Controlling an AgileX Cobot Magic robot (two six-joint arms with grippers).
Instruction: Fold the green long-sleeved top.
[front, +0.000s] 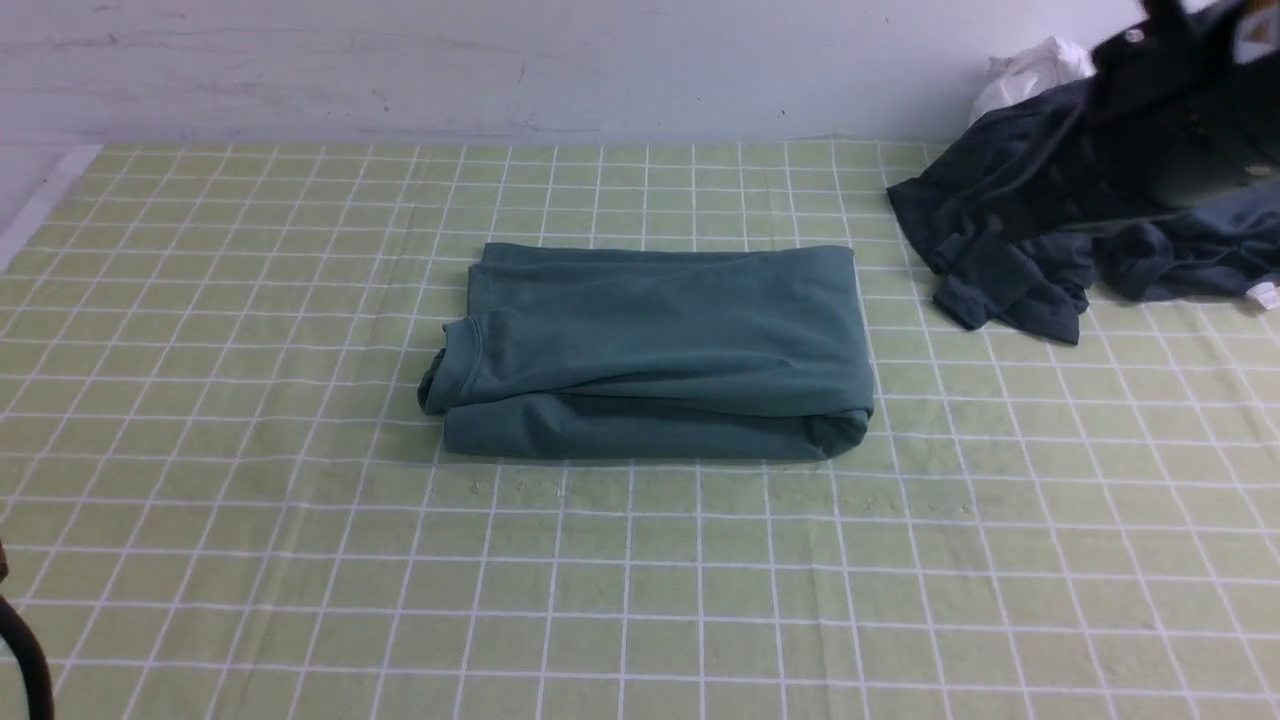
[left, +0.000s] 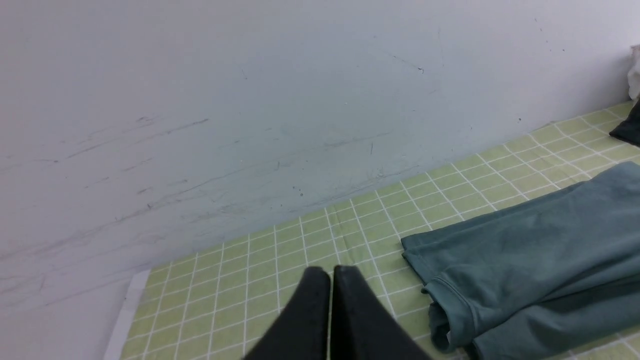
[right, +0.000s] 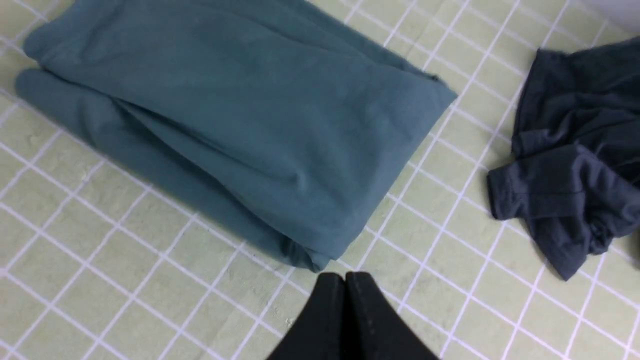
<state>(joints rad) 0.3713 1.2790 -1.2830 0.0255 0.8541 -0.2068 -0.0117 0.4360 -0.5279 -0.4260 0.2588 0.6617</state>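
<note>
The green long-sleeved top lies folded into a thick rectangle in the middle of the checked table, its ribbed neck at the left end. It also shows in the left wrist view and the right wrist view. My left gripper is shut and empty, above the cloth to the left of the top's neck end. My right gripper is shut and empty, raised high over the table to the right of the top. Neither touches the top.
A crumpled charcoal-grey garment lies at the back right, also in the right wrist view. A small white cloth sits behind it by the wall. My blurred right arm hangs over that garment. The green checked tablecloth covers the table.
</note>
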